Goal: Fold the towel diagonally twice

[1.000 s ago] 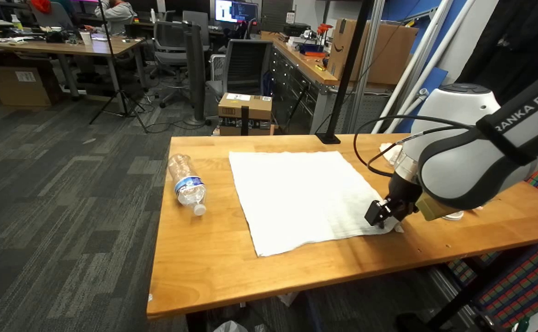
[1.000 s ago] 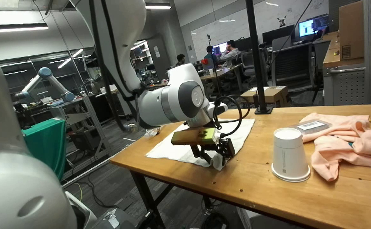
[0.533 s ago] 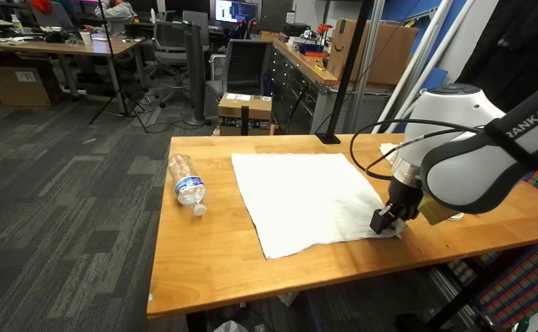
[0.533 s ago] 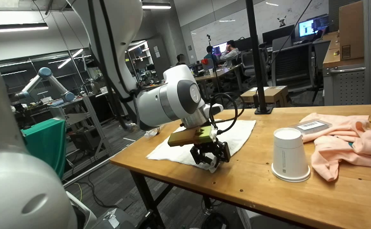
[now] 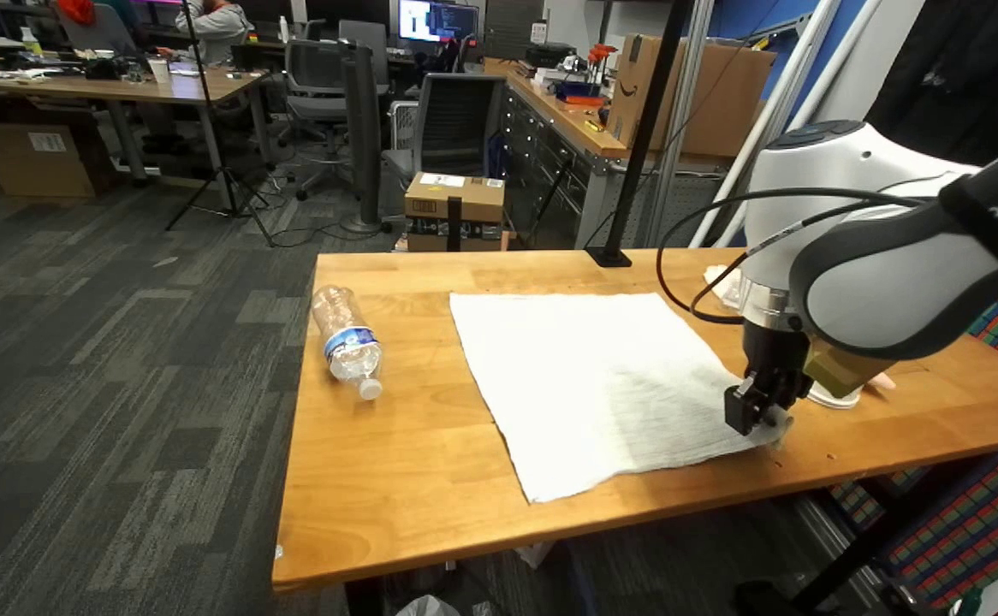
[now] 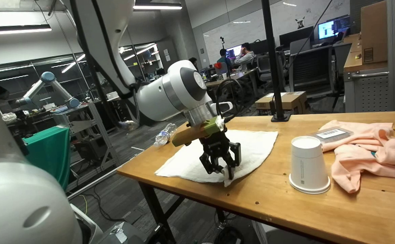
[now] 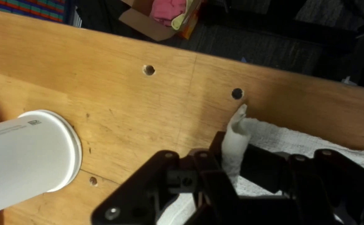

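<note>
The white towel lies spread flat on the wooden table in both exterior views, with no fold across it. My gripper stands at its corner near the table's edge, on the robot's side. In the wrist view the gripper is shut on that corner: a bunched, curled strip of towel is pinched between the dark fingertips and sticks out past them. More of the towel lies flat behind the fingers. Whether the pinched corner touches the tabletop, I cannot tell.
A plastic bottle lies beside the towel's far side. A white paper cup stands upside down on the table, left of my gripper in the wrist view. Peach cloth and a clear case lie beyond it. A black pole rises at the table's edge.
The jaws have closed on the towel's corner. My gripper has drawn back toward the robot and become more upright, and the whole towel has slid along, away from the bottle.
</note>
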